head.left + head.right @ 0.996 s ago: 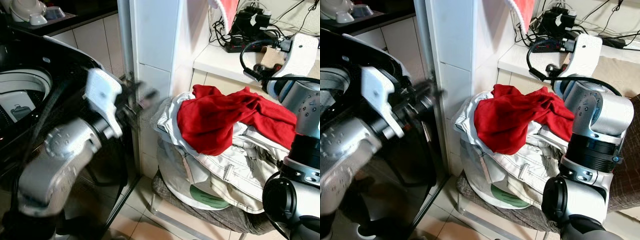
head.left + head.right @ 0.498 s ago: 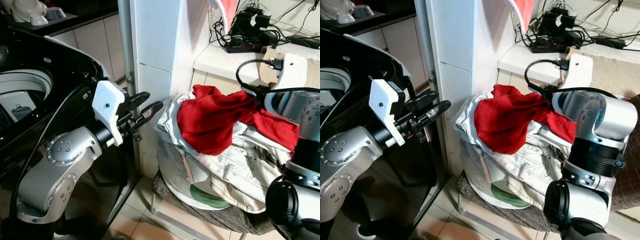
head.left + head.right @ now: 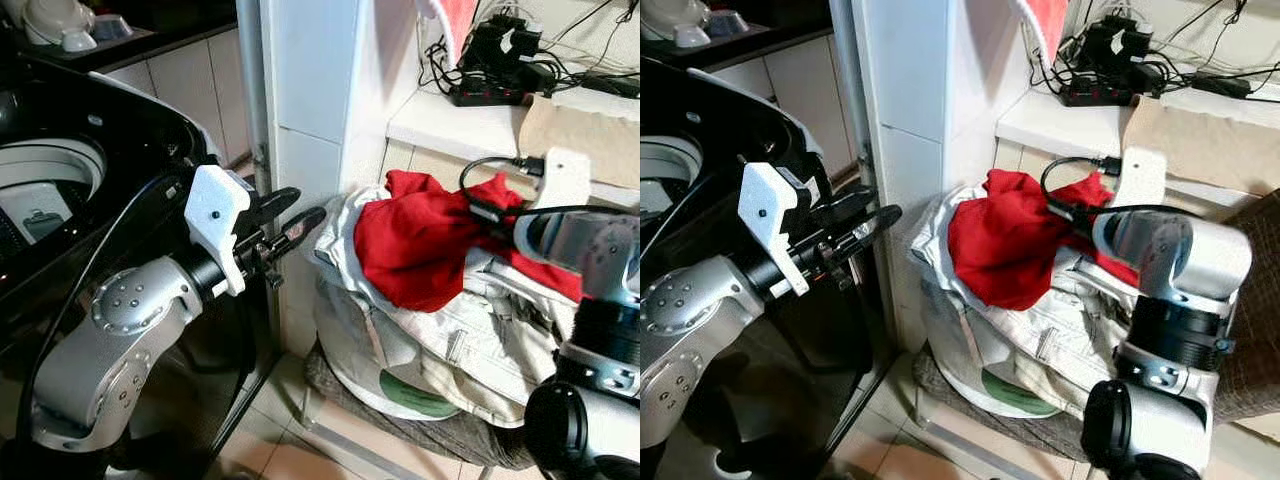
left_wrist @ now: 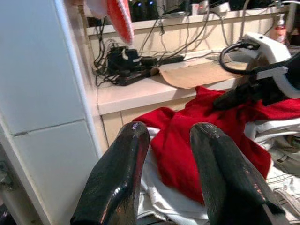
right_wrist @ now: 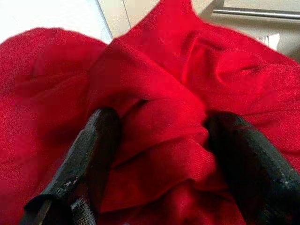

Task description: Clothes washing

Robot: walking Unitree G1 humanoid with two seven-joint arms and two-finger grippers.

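While the left gripper is hovering unclenched at frame centre-left, the right gripper is straddling the red garment, apparently needing to clench and lift next.

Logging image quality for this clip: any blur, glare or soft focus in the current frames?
Eye views: right arm motion-blurred, the rest sharp and evenly lit, the washing machine dark. Left wrist view: left gripper fingers close and slightly soft with a glossy sheen, background clear. Right wrist view: red garment sharp, right gripper fingers blurred at close range.
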